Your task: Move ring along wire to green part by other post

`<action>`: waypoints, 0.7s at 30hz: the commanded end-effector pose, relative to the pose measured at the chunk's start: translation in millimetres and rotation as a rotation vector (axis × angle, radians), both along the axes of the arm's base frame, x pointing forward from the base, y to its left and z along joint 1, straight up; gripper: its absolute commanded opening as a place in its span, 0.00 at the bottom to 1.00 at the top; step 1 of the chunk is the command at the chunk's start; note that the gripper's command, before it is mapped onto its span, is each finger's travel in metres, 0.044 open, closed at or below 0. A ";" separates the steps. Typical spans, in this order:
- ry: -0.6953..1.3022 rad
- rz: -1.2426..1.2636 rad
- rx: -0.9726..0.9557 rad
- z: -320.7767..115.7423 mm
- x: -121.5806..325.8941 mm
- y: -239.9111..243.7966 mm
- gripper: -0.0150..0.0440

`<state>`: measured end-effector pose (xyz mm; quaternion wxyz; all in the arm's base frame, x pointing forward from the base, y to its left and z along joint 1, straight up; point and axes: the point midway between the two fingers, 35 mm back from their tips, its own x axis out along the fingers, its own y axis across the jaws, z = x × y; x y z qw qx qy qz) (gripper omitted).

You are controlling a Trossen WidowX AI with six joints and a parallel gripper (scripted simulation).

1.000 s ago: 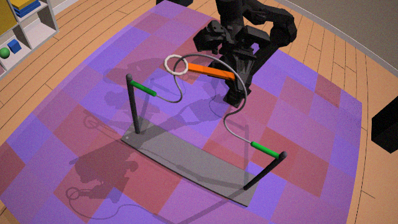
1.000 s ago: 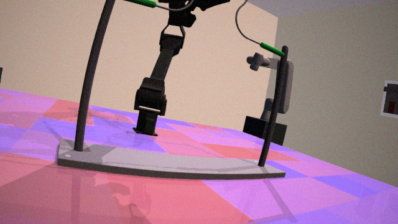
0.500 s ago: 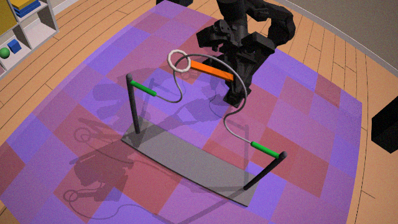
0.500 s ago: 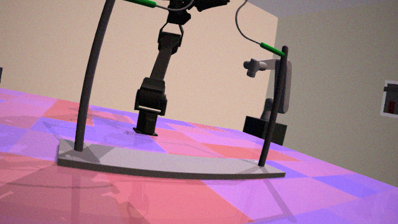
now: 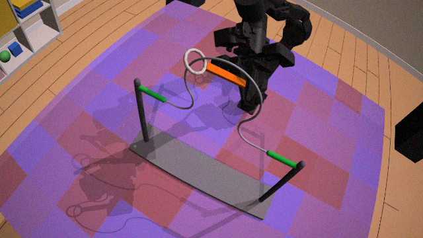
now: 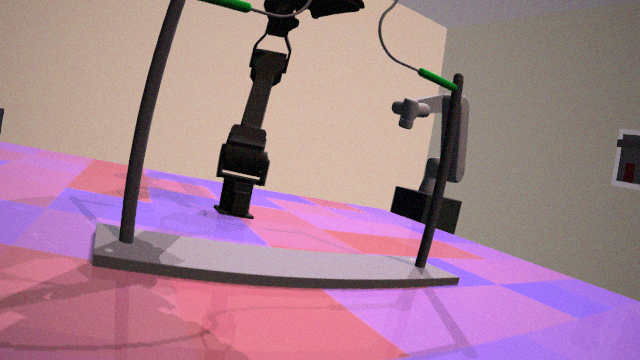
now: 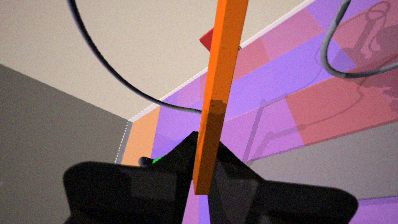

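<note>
While clamped narrowly on orange handle (image 7: 216,100), gripper (image 7: 202,172) carrying ring (image 5: 195,61) around grey wire (image 5: 231,64) crest, far side; slight tilt risks contact.

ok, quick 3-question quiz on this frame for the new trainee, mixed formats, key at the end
1. True or false: the tool is shut on the orange handle.
2. The ring sits: A) on the green part by the left post in the top view, B) around the thin grey wire, C) on the grey base plate.
3. Fill in: both green parts adjoin dark ____.

Key: 1 true; 2 B; 3 posts.
</note>
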<state>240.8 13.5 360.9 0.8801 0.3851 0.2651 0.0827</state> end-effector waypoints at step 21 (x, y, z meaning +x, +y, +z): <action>-0.018 -0.010 -0.338 -7.0 0.4 -9.2 0.00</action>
